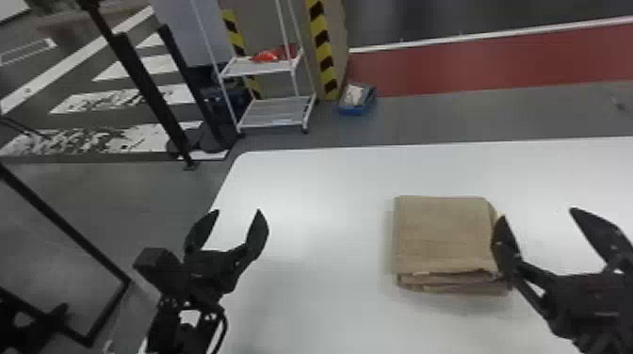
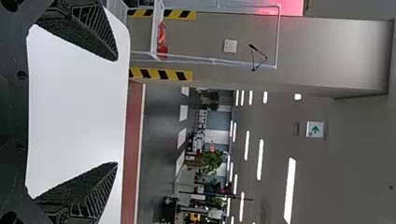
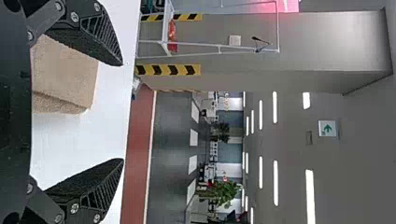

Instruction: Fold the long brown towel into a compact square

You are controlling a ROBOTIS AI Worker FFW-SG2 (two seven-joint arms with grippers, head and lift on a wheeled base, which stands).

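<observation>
See brown towel (image 1: 440, 233) on white surface (image 1: 320, 197), ahead and right of centre in head view, folded into a thick, compact, near-square stack. Lies flat, top layer smooth. Can't call a clear long axis from this slant; looks only slightly wider side to side than front to back. Points more or less squarely ahead, with far edge about parallel to the far rim of the surface and left edge running nearly straight away from the robot. Faces the robot with the layered side, stacked folds stepping out a bit under the top fold. Shows a strip of lower layer at the right side too, by the far right corner. Have right hand (image 1: 537, 214) at the right side of the towel, with fingers wide apart; overlaps the towel's right edge in head view with the inner finger. Is not touching, but held above. See part of the towel past one finger in right wrist view. Have left hand (image 1: 239, 213) well apart from the towel, off to its left, over the left part of the surface, also with fingers wide apart. Note white rack (image 1: 261, 66) on the floor beyond the surface, with red item (image 1: 266, 56) on its upper shelf, plus blue bin (image 1: 354, 110) to its right, near a column with yellow-black stripes (image 1: 322, 49).
</observation>
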